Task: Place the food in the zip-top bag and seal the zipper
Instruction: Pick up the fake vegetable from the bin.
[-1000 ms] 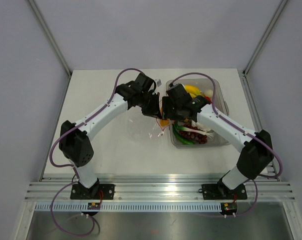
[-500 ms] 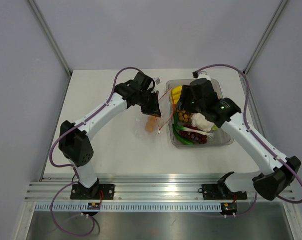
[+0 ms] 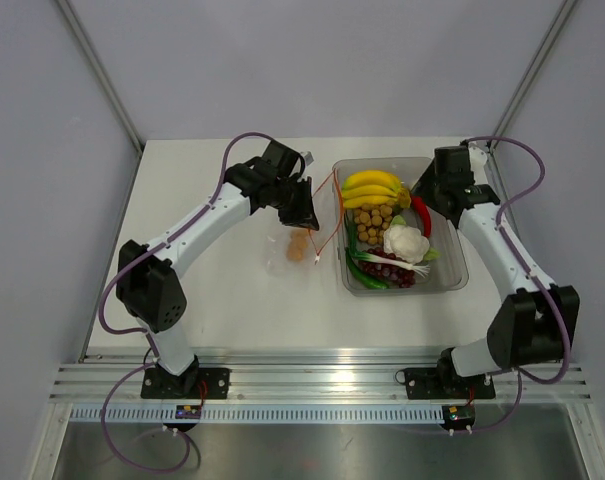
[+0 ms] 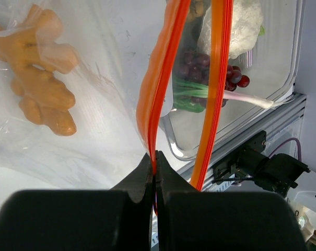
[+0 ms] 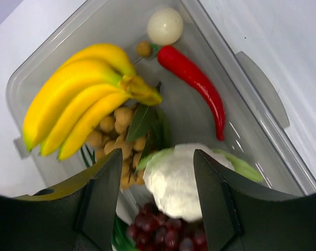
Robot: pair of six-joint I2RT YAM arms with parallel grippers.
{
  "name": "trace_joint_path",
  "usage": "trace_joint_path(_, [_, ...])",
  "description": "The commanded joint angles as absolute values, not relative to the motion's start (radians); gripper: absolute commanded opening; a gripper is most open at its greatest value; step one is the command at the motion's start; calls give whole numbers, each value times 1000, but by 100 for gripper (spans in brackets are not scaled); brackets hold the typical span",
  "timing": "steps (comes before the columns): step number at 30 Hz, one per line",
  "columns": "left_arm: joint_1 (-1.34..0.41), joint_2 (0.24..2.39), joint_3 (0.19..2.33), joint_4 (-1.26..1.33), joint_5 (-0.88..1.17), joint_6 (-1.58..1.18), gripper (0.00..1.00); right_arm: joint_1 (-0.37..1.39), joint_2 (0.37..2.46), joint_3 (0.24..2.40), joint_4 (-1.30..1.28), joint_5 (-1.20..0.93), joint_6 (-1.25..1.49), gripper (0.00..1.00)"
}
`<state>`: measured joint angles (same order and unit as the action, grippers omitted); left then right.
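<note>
My left gripper [image 3: 304, 207] is shut on one side of the red zipper [image 4: 158, 104] and holds the mouth of the zip-top bag [image 3: 294, 252] open; the other zipper strip [image 4: 216, 78] hangs apart to the right. One orange piece [image 4: 43, 89] lies inside the bag and also shows in the top view [image 3: 299, 245]. My right gripper [image 5: 158, 172] is open and empty above the tub, over the white bulb [image 5: 184, 183]. Under it lie yellow bananas [image 5: 79, 110], a brown ball cluster [image 5: 116, 130], a red chilli [image 5: 197, 86], dark red grapes [image 5: 158, 232] and green vegetables [image 3: 362, 268].
The clear rigid tub [image 3: 454, 272] stands to the right of the bag and holds the other foods, with a small white ball [image 5: 164, 25] at its far end. The bag lies close to the tub's left wall. Grey walls stand around the table.
My right arm has drawn back from the bag's mouth to the right, over the tub, with jaws open. The orange piece now lies in the bag. My left gripper keeps its hold.
</note>
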<state>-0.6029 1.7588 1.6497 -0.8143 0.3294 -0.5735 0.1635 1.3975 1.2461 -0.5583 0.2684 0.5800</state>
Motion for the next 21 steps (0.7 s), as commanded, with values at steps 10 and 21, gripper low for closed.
trace_joint_path(10, [-603,1727,1732,-810,356,-563,0,94,1847,1470,-316,440,739,75])
trace_joint_path(21, [-603,1706,1730,-830,373,-522,0,74,2055,1571,-246,506,759,75])
